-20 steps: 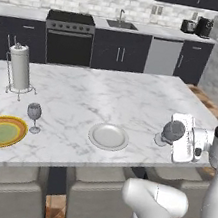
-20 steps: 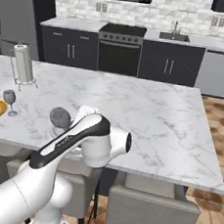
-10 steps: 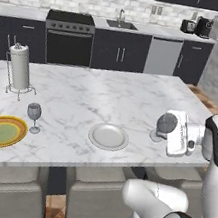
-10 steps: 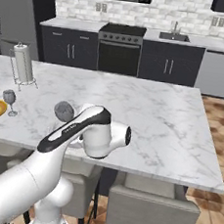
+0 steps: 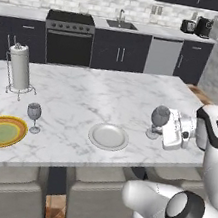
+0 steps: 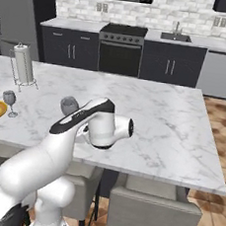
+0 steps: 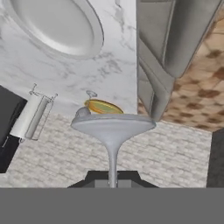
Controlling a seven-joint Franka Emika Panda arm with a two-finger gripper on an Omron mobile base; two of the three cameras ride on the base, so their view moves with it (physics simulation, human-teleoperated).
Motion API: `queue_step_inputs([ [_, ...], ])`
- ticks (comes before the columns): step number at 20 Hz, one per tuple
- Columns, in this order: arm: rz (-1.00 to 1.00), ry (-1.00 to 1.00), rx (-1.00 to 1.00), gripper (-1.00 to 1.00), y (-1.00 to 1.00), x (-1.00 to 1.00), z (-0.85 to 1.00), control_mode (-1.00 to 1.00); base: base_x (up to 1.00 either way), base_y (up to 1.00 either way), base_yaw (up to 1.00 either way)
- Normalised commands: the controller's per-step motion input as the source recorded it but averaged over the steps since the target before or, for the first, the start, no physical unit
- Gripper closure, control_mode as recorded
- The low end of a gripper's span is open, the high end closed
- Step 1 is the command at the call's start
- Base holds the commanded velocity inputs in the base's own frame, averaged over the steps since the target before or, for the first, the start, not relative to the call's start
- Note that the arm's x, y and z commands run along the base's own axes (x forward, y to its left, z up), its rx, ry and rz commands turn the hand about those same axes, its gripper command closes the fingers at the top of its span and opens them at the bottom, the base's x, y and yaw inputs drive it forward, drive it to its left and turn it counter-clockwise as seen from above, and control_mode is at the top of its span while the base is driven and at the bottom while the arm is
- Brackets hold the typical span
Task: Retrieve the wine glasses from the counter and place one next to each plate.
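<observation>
My gripper (image 5: 162, 131) is shut on the stem of one wine glass (image 5: 159, 117), held upright over the island's right half, to the right of the white-grey plate (image 5: 108, 136). Its foot is close to the marble; I cannot tell if it touches. In the hand view, which is rolled over, the fingertips of the gripper (image 7: 113, 177) close on the stem below the wine glass's foot (image 7: 113, 124). The other wine glass (image 5: 34, 114) stands beside the yellow-orange plate (image 5: 0, 131). The held wine glass's bowl (image 6: 68, 105) rises behind my arm. The counter (image 5: 145, 28) lies at the back.
A paper-towel roll (image 5: 19, 67) on a wire stand sits at the island's far left. Grey stools (image 5: 96, 195) are tucked under the near edge. The stove (image 5: 70, 38) and the sink (image 5: 121, 24) are along the back wall. The marble island (image 5: 108, 95) is open between plate and roll.
The arm has carried the held wine glass a little to the left, closer to the white-grey plate. The other glass and both plates have stayed put.
</observation>
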Motion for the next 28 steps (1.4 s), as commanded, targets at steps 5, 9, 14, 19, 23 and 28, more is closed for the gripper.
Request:
queue_step_inputs([
  [5,0.00,0.01,0.00,1.00,0.00,0.19,-0.28,-1.00,0.00,0.00,0.00],
  [9,0.00,0.04,0.00,1.00,0.00,0.26,-0.28,-1.00,0.00,0.00,0.00],
  [14,0.00,0.03,0.00,1.00,0.00,0.26,-0.19,-1.00,0.00,0.00,0.00],
  [19,0.00,0.08,0.00,1.00,0.00,0.33,-0.12,-1.00,0.00,0.00,0.00],
  [23,0.00,0.06,0.00,1.00,0.00,0.30,-0.09,-1.00,0.00,0.00,0.00],
  [28,0.00,0.01,0.00,1.00,0.00,0.26,-0.07,-1.00,0.00,0.00,0.00],
])
